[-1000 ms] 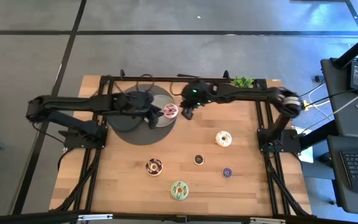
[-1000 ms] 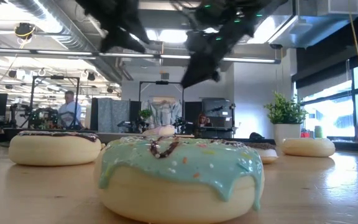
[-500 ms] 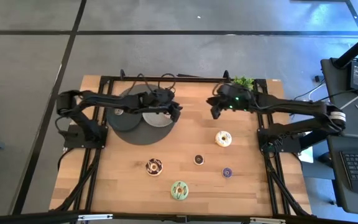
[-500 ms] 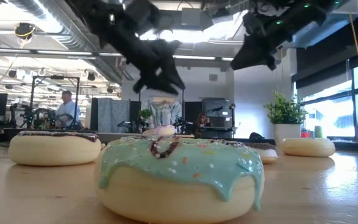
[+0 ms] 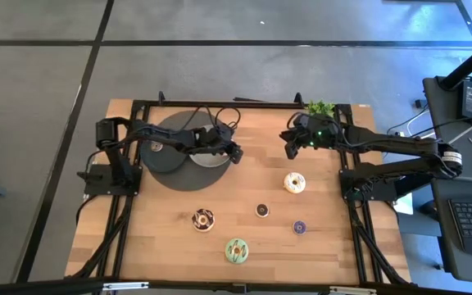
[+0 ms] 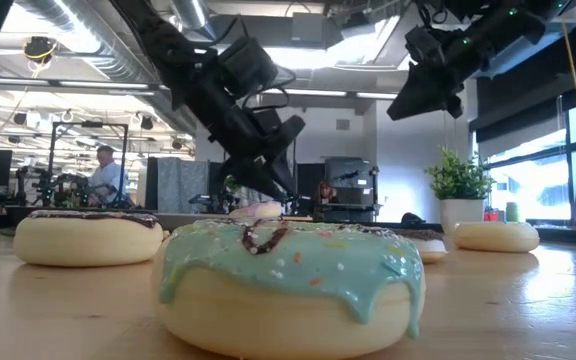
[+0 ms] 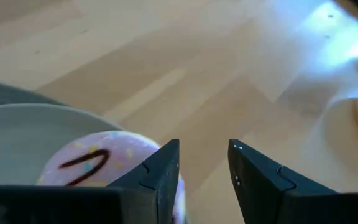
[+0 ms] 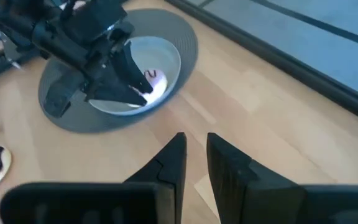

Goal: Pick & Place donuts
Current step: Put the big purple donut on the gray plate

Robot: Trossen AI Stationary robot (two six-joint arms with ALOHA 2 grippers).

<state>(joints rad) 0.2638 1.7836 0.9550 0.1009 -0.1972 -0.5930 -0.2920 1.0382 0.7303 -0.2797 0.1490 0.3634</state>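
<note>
Desk (image 5: 170, 238): wooden top carrying the whole scene. Dark disc (image 5: 164, 156) at the rear left, with a grey plate (image 5: 206, 158) resting on it.

Left arm: reaches across the disc; over the last second it has swung from above the disc out to the plate's right edge. Left gripper (image 5: 234, 155): now low over the plate rim, fingers a narrow gap apart and empty, just beside the pink donut (image 7: 95, 163) that lies on the plate.

Right arm: has pulled back from the plate toward the rear right of the desk. Right gripper (image 5: 289, 147): raised, fingers nearly closed, holding nothing. The pink donut it hung beside a second ago is now on the plate, so one placement looks complete.

Remaining donuts, all on bare desk and well apart from the plate: cream donut (image 5: 294, 183), chocolate donut (image 5: 203, 219), green donut (image 5: 237, 251), then the tiny brown donut (image 5: 262, 211) and purple donut (image 5: 299, 227). The cream one lies nearest the right gripper and is the likely next pick.
</note>
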